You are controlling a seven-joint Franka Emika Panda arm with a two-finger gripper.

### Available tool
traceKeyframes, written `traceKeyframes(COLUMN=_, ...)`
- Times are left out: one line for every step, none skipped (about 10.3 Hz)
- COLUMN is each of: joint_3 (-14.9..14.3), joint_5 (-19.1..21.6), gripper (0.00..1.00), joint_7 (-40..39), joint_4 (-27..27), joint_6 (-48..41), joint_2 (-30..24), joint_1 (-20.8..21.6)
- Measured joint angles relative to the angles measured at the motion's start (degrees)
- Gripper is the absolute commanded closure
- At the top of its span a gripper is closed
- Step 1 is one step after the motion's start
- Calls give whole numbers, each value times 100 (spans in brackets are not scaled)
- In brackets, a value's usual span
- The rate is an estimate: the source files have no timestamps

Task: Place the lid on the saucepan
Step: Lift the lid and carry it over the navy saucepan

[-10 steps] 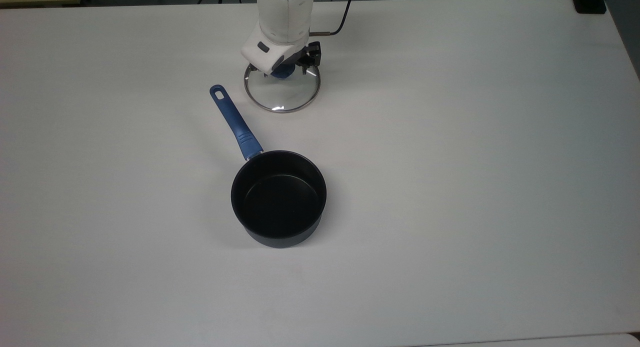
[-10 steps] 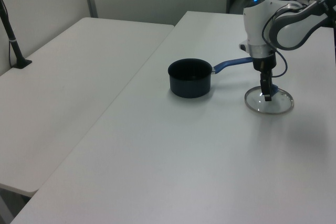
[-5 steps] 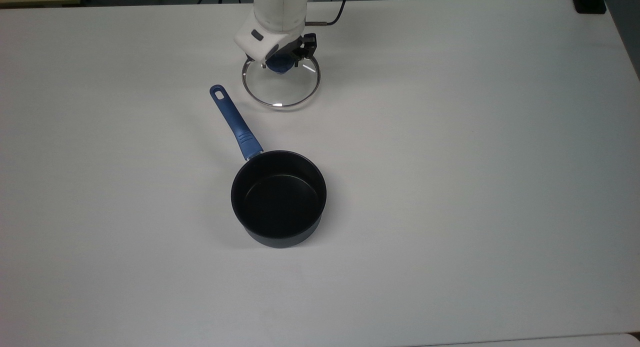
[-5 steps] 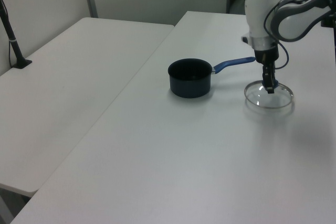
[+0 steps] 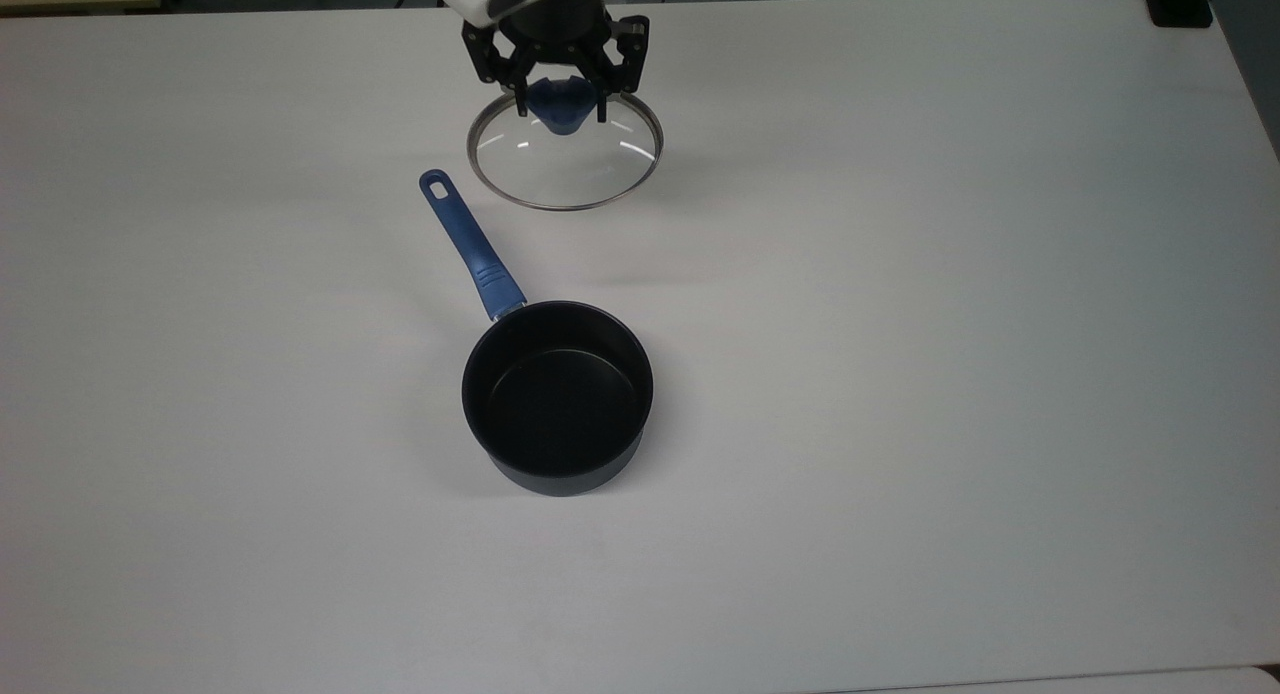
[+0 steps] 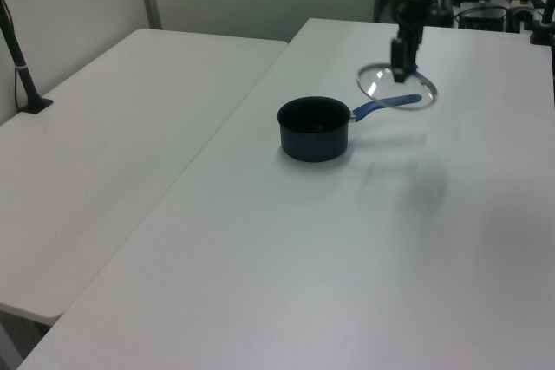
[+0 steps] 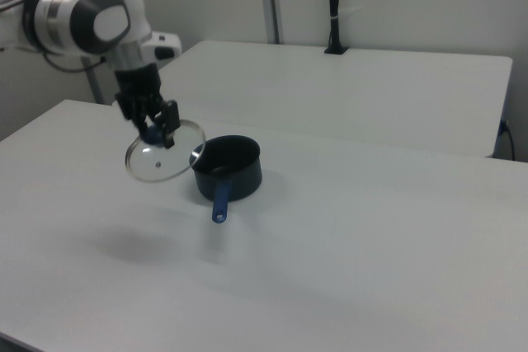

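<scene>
the gripper (image 5: 560, 109) is clamped on the blue knob of the lid (image 5: 563, 164), which hangs under it in the air, clear of the white table (image 5: 950, 324). the saucepan (image 5: 557, 397) sits open on the table well below the gripper in the top view, its blue handle (image 5: 470, 244) pointing toward the lid.

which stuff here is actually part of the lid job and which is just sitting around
Part of the job:
- lid, held up off the table by its blue knob
- saucepan, open, standing on the table
- tool, shut on the knob

Just there:
- white table
- second table
- black post
</scene>
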Motion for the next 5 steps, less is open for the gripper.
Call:
traceKeyframes(joint_3=-20, joint_5=1, gripper=54, joint_7=418, joint_4=753, joint_6=-249, joint_2=460, joint_1=-16)
traceKeyframes(joint_3=-76, joint_5=1, gripper=54, joint_7=839, joint_4=1449, joint_6=-279, joint_2=1043, joint_1=-28)
traceKeyframes(joint_3=-227, joint_5=-1, gripper=54, joint_7=1327, joint_4=2186, joint_6=-274, joint_2=1676, joint_1=25)
traceKeyframes(joint_3=-450, joint_5=-1, gripper=54, joint_7=1690, joint_4=2856, joint_6=-265, joint_2=2243, joint_1=179)
traceKeyframes(joint_3=-633, joint_5=-1, gripper=54, joint_7=2079, joint_4=3223, joint_6=-41, joint_2=2652, joint_1=388)
